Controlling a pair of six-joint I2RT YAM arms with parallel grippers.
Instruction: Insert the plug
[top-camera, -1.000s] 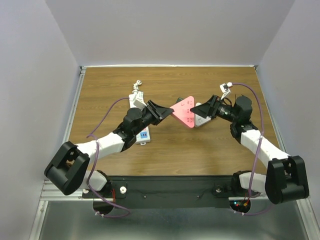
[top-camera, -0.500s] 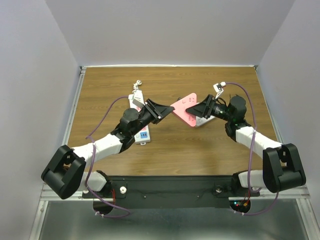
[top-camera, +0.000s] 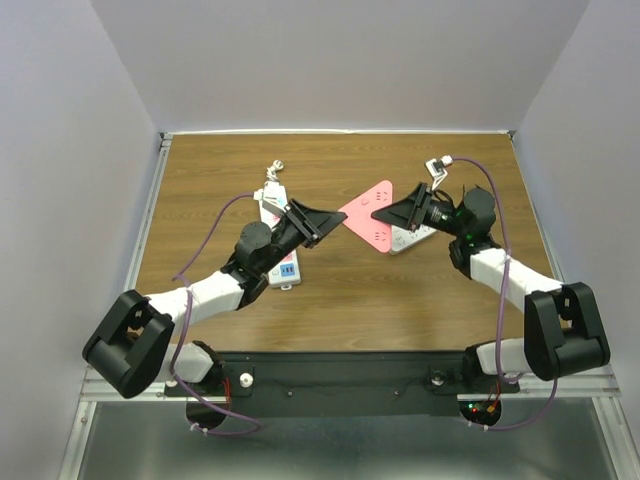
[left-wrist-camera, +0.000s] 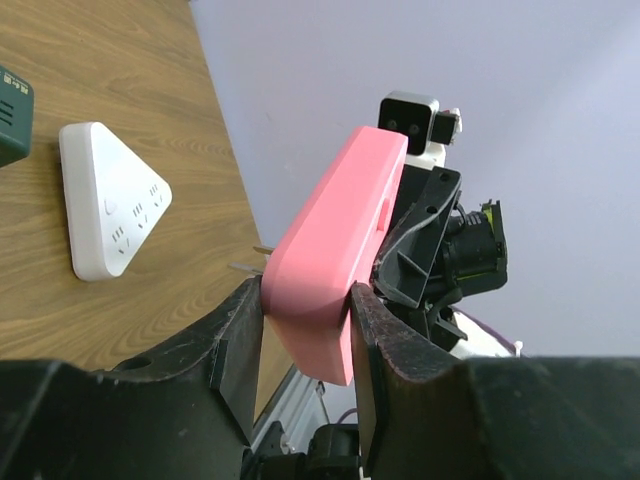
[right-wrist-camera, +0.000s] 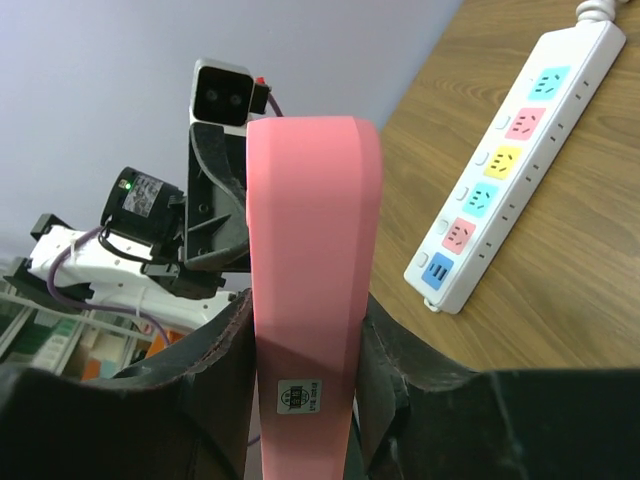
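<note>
A pink triangular socket block (top-camera: 367, 214) hangs above the middle of the table, held from both sides. My left gripper (top-camera: 334, 222) is shut on its left corner; in the left wrist view the pink socket block (left-wrist-camera: 335, 240) sits pinched in the left gripper (left-wrist-camera: 305, 320). My right gripper (top-camera: 386, 214) is shut on the opposite edge; the right wrist view shows the pink block (right-wrist-camera: 310, 250) upright in the right gripper (right-wrist-camera: 305, 350). A dark green object (left-wrist-camera: 10, 125), possibly the plug, lies on the table.
A white triangular socket block (left-wrist-camera: 110, 205) lies on the wood under the right gripper, also seen from above as the white block (top-camera: 412, 240). A long white power strip (right-wrist-camera: 510, 150) with coloured sockets lies under the left arm, the same strip (top-camera: 281, 262) with its cable at the back.
My right gripper has shut on the pink block's edge; a second ago its jaws stood wide. The block has risen slightly. The left gripper keeps its hold.
</note>
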